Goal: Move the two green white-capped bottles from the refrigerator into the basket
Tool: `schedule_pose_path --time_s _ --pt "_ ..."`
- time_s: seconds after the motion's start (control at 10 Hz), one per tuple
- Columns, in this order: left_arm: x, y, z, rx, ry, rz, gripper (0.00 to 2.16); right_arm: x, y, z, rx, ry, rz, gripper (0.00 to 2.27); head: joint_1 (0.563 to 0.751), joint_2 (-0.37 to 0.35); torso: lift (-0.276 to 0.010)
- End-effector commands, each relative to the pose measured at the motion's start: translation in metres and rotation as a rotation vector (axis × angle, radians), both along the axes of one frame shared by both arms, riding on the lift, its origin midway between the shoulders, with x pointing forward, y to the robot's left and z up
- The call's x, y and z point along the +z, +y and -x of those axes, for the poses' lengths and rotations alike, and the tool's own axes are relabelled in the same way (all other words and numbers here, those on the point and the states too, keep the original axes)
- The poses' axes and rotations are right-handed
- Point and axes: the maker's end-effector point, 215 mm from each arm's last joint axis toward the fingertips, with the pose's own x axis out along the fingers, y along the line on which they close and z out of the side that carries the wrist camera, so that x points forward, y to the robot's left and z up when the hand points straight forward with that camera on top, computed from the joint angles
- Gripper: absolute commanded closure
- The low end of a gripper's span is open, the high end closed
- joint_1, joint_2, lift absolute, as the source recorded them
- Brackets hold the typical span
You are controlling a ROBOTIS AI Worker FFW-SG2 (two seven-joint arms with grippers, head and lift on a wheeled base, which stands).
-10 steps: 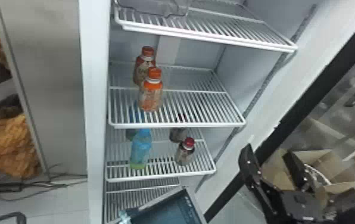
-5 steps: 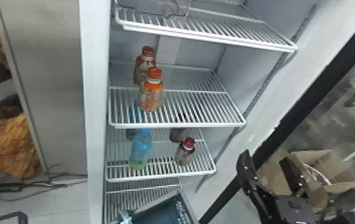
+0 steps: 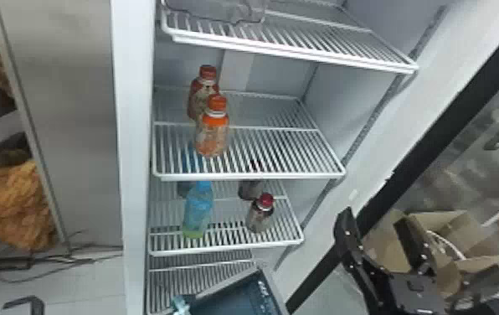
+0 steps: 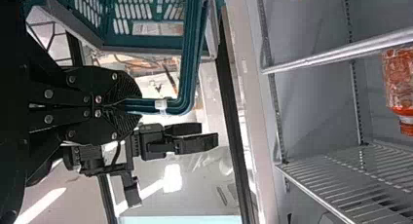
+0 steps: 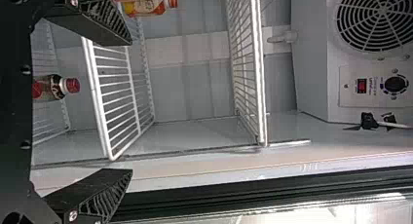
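Orange over blue, as I see it.
In my head view: orange-capped orange bottle at ten o'clock, blue bottle with a green base between seven and eight, red-capped dark bottle and blue-green basket at six, white-striped shelf at one, my black right gripper at four.

smooth plstc basket, glossy mtl shelf, matt mtl panel

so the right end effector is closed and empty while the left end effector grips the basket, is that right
Not quite: the right end effector is open, its two fingers spread wide apart, as the right wrist view shows. It is indeed empty, and the left end effector does grip the basket.
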Motion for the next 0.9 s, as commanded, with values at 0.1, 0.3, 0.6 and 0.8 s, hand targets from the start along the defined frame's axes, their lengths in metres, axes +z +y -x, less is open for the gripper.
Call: schedule_pose_path --time_s 0.1,0.3,0.6,0.8 --pt "0.0010 -0.0006 -0.0010 0.001 -0.003 0.001 1.21 0.0038 0.0014 -0.0007 0.002 -0.009 0.001 0.11 0.695 -0.350 -0.004" --pt "0.0011 -0.0004 -0.0017 0.003 -0.004 0.001 1.21 0.0045 0.0013 0.0001 0.002 -0.012 0.002 0.11 0.695 -0.350 -0.004" --pt "0.0006 -0.0011 -0.0010 0.001 -0.004 0.000 1.21 0.0062 0.0035 0.0000 0.005 -0.019 -0.002 0.11 0.695 -0.350 -0.004" --pt "0.0006 -0.0004 -0.0017 0.003 -0.005 -0.001 1.21 0.0069 0.0035 0.0001 0.005 -0.021 -0.001 0.11 0.695 -0.350 -0.004"
